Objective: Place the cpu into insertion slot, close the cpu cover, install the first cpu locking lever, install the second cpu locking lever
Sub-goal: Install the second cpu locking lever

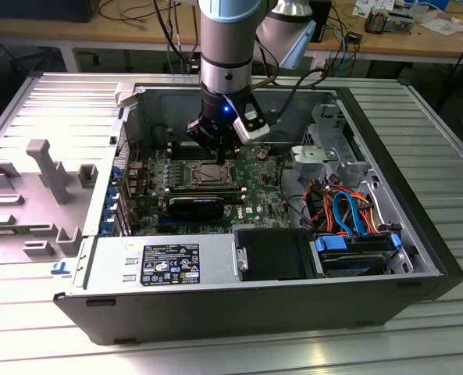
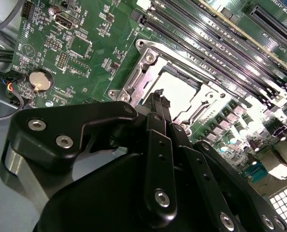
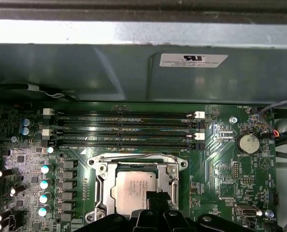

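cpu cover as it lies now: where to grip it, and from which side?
Probably one side bar of the cpu cover, coming from straight above. It lies flat around the cpu as a thin frame, and the memory slots crowd two opposite sides.

Small square cpu (image 3: pixel 136 187): dull silver-grey metal top, matt, faint print. Thin silvery cpu cover frame (image 3: pixel 103 186) around it: bare stamped metal, satin sheen with bright glints. Green motherboard (image 2: pixel 85 34): glossy lacquered laminate. Long black memory slots (image 3: pixel 124 128): shiny plastic. Round coin cell (image 3: pixel 247 143): polished metal. Black gripper (image 2: pixel 158 99): smooth matt metal or plastic, cannot tell which, with bright steel screw heads. Grey computer case wall (image 3: pixel 85 67): brushed sheet metal, white paper label (image 3: pixel 193 60).
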Robot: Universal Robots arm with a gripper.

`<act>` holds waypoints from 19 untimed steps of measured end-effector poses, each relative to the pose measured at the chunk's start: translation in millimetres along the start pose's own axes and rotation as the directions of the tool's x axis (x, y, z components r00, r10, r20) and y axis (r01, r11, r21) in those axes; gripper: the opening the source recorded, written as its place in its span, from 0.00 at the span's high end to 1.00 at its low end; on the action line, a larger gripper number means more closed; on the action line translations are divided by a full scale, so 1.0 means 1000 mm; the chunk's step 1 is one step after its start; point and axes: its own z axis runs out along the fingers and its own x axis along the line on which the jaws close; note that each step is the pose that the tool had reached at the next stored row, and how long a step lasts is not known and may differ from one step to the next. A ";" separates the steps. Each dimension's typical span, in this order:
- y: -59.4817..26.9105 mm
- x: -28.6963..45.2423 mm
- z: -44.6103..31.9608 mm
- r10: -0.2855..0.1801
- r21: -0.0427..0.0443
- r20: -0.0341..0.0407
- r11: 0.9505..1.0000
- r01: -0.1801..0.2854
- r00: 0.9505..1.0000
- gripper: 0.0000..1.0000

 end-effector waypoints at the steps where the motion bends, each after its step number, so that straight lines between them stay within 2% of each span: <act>1: 0.0000 0.0000 -0.0002 0.000 0.000 0.000 1.000 0.000 1.000 0.89; 19: -0.0013 0.0000 -0.0038 0.000 0.000 0.000 1.000 0.000 1.000 0.89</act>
